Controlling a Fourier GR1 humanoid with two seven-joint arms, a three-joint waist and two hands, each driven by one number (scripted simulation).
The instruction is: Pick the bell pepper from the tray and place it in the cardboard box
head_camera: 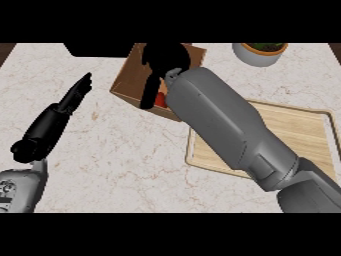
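The cardboard box (131, 80) stands at the back middle of the counter. A small red patch of the bell pepper (161, 100) shows inside it, near its front wall. My right hand (165, 56) hovers over the box, and my grey forearm crosses in from the lower right. One straight black finger (151, 92) reaches down beside the pepper, and nothing is curled round it. The wooden tray (309, 130) lies at the right, partly under my forearm, with nothing visible on it. My left hand (68, 102) rests open at the left, fingers pointing away.
A white pot with a green plant (260, 53) stands at the back right, behind the tray. A dark object (93, 48) sits at the back edge, left of the box. Marble counter spreads between my left hand and the box.
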